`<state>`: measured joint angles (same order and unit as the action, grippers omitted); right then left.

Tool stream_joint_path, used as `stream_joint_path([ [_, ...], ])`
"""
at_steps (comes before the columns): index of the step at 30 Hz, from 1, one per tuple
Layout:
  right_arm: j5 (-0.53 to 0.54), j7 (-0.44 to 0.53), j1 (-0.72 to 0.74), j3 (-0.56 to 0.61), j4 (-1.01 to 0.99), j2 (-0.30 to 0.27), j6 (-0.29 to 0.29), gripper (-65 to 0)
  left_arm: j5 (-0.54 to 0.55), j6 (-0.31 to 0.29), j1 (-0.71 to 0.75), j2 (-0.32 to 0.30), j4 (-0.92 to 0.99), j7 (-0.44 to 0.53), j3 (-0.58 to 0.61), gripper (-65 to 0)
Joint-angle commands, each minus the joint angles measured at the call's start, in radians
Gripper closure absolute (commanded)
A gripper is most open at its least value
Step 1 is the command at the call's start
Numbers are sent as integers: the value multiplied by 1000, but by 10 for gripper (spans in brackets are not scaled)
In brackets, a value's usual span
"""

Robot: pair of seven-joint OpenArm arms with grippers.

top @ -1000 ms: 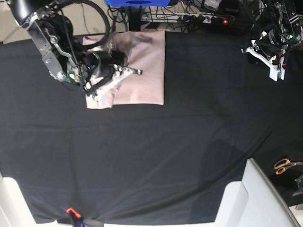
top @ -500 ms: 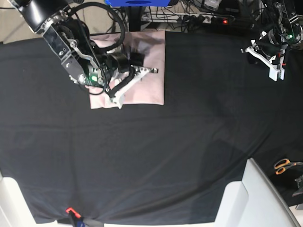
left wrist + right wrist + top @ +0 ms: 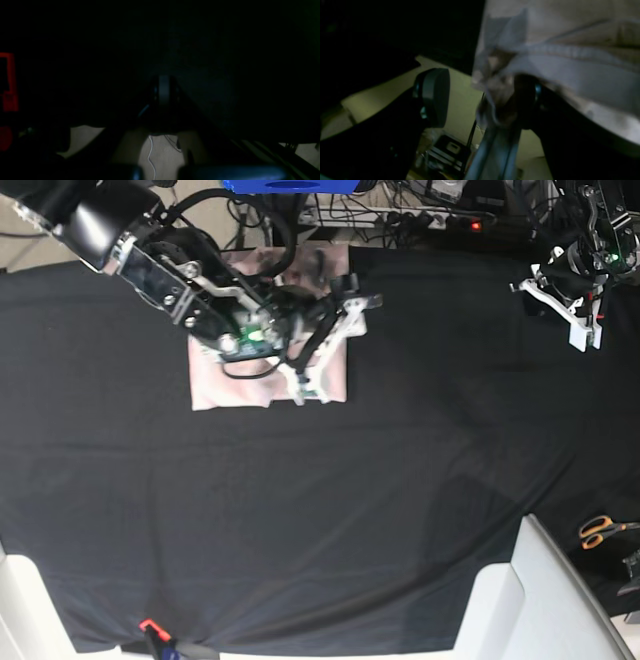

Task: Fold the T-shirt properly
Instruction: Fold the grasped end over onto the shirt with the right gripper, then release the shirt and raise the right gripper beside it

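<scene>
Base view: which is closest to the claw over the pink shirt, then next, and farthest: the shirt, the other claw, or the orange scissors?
From the right gripper:
1. T-shirt, directly beneath it, top left.
2. Left gripper, top right, shut.
3. Orange-handled scissors, far right edge, lower down.

right arm: black and silver links, black cable loops, small green light near wrist
right end effector: white fingers on a black body; dark rounded pads in wrist view
left arm: black housing, green light, red wire
left end effector: white fingers
</scene>
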<state>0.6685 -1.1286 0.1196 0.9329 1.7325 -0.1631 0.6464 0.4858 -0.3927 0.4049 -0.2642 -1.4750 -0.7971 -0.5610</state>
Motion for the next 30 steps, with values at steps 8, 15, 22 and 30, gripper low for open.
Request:
stream_joint_path([
  [8,6,-20,33,16,217,-52,3,-383,9,-1,4,-14,-14,12,-4,0],
  [15,4,29,-94,-251,237,-126,36,-186,9,-1,4,-14,-14,12,-4,0],
  [22,3,132,-208,-274,234,-200,-32,-5,9,-1,4,-13,-17,11,-4,0],
  [30,1,186,-329,-409,186,-209,-33,-8,9,-1,2,-13,-14,12,-4,0],
])
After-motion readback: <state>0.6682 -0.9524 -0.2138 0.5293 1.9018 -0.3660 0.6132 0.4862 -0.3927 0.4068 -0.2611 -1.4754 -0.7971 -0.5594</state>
